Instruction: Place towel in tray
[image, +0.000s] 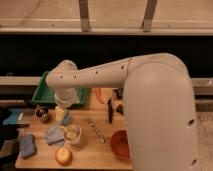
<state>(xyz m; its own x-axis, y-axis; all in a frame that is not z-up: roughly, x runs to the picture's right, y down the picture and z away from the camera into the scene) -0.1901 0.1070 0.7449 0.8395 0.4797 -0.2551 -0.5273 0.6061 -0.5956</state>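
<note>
Gripper (62, 111) of the one-armed robot hangs low over the wooden table (100, 155), jaws spread wide and holding nothing, just in front of the green tray (46, 94) at the table's back corner. Nearer the front edge, close below it, lies the towel (54, 135) — a small, pale blue-grey cloth, rumpled on the wood just beside the cream cup (73, 134). Farther out sit a darker blue sponge (27, 145), a small metal bowl (42, 114), an orange fruit (63, 156) and a red bowl (120, 144). To an onlooker the cloth appears light and limp; it should bunch rather than slide, and would likely droop from any hold. A pinch from above on a raised fold near its middle — on the side away from the cup — seems the safest place to take it.
</note>
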